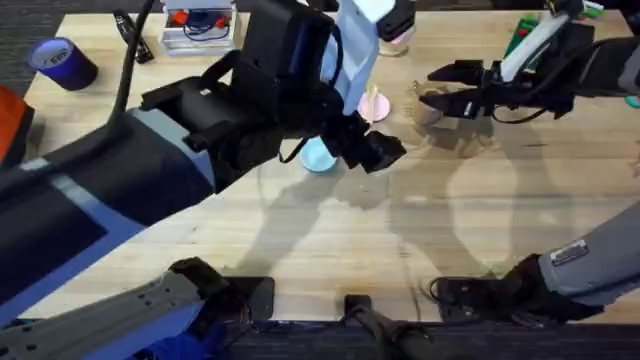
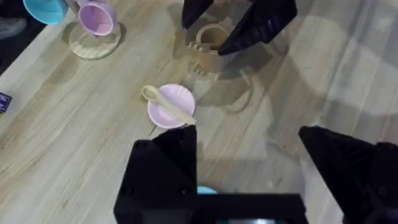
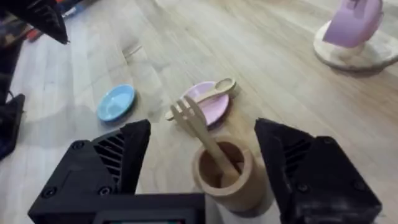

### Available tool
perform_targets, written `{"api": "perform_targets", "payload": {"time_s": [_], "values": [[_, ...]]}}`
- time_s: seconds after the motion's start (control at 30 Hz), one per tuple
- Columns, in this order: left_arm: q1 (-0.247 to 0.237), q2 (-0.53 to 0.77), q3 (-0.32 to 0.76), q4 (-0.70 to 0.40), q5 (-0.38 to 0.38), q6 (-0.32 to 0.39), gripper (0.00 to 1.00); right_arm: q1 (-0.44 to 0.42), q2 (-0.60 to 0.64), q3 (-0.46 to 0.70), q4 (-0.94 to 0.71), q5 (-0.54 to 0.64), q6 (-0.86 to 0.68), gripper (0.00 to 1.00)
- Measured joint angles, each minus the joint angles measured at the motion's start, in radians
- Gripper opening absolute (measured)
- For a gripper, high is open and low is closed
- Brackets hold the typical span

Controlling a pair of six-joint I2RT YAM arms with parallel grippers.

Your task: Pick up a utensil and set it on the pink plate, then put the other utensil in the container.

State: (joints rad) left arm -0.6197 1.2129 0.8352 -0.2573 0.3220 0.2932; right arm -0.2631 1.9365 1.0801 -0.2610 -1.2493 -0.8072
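The slim pale cream wooden spoon with the small rounded bowl [image 2: 166, 104] lies across the small round pale-pink plate [image 2: 177, 99], its bowl end overhanging the rim and its handle reaching the opposite edge. The small pale wooden fork [image 3: 200, 132] stands tilted in the tan-brown wooden cylindrical cup [image 3: 225, 169], tines up, handle end down inside, leaning on the cup's rim. Judged from how things lie, both placements look made.

The right end effector [image 3: 205, 180] is spread wide on either side of the cup, holding nothing, with the fork standing free between its fingers. The left end effector [image 2: 249, 168] is also wide open and empty, above the surface [image 1: 330, 250] near the pink plate, with the small light-blue plate [image 3: 115, 102] just beside.

Both utensils look very light, stiff and thin, with smooth dry wood that should not be slippery but gives little width to pinch. If either needed another hold, mid-handle across the narrow width seems the best place. The fork leans loosely, so a brush from a finger could tip it or topple the light cup; a straight lift clear of the tines seems safest
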Motion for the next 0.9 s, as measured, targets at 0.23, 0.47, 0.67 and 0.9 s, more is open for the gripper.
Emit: {"api": "perform_targets", "payload": {"time_s": [0.23, 0.47, 0.67, 0.9], "values": [[0.0, 0.0, 0.0, 0.0, 0.0, 0.0, 0.994, 0.051, -0.205, 0.0, -0.177, 0.215, 0.026, 0.995], [0.0, 0.0, 0.0, 0.0, 0.0, 0.0, 0.995, 0.119, -0.442, 0.001, -0.355, 0.484, 0.031, 0.995], [0.0, 0.0, 0.0, 0.0, 0.0, 0.0, 0.995, 0.192, -0.64, 0.002, -0.547, 0.668, 0.03, 0.995], [0.0, 0.0, 0.0, 0.0, 0.0, 0.0, 0.995, 0.234, -0.813, 0.002, -0.8, 0.764, 0.038, 0.996]]}}
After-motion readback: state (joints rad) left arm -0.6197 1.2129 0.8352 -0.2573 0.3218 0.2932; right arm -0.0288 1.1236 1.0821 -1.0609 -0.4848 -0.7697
